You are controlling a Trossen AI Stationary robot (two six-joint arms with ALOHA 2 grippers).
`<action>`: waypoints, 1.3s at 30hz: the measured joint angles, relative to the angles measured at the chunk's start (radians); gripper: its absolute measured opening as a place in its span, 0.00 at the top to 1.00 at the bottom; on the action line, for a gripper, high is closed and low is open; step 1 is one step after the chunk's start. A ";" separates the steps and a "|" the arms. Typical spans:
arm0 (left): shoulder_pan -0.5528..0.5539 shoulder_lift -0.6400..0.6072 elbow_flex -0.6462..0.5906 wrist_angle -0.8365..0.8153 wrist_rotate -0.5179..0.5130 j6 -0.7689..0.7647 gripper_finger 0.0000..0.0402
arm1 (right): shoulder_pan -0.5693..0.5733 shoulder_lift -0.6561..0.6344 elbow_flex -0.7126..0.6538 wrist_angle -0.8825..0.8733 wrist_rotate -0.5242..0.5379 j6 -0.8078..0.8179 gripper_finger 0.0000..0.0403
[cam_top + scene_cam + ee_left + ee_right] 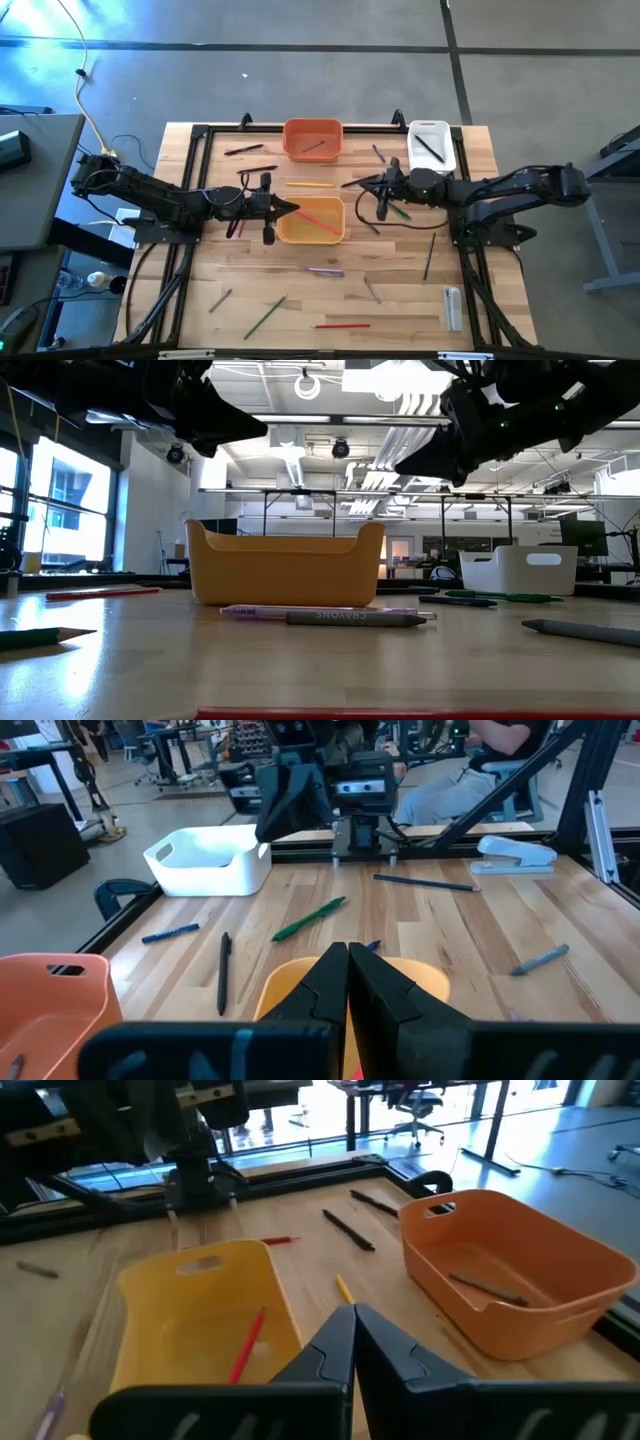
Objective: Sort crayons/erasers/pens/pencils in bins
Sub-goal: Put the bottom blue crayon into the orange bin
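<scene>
The yellow-orange bin [312,220] stands mid-table with a red stick [245,1345] lying in it. Farther back, the orange bin [313,139] holds a grey stick [487,1288], and the white bin [431,145] holds a black pen. Loose sticks lie on the wood: a yellow pencil [310,185], a green pen [308,919], a purple one [325,270], and red [341,325] and green [265,316] ones near the front. My left gripper [292,208] hangs shut and empty above the yellow-orange bin's left wall. My right gripper [350,183] hangs shut and empty beyond that bin's far right corner.
A white stapler [453,307] lies at the front right. A black frame [200,135] runs around the table's edges. More black and grey sticks [429,256] are scattered on the right half. In the low view a grey crayon [355,618] lies before the bin.
</scene>
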 joint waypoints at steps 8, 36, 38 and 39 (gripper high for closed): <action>0.000 0.000 0.000 -0.002 0.005 -0.005 0.99 | 0.072 -0.006 0.000 -0.132 0.037 -0.018 1.00; 0.000 0.000 0.000 -0.010 0.018 -0.019 0.99 | 0.550 0.219 0.296 -0.963 0.462 0.705 0.97; 0.000 0.000 0.000 -0.010 0.018 -0.020 0.99 | 0.545 0.257 0.296 -0.960 0.464 0.747 0.93; 0.000 0.000 0.000 -0.010 0.018 -0.024 0.99 | 0.540 0.278 0.296 -0.960 0.462 0.770 0.90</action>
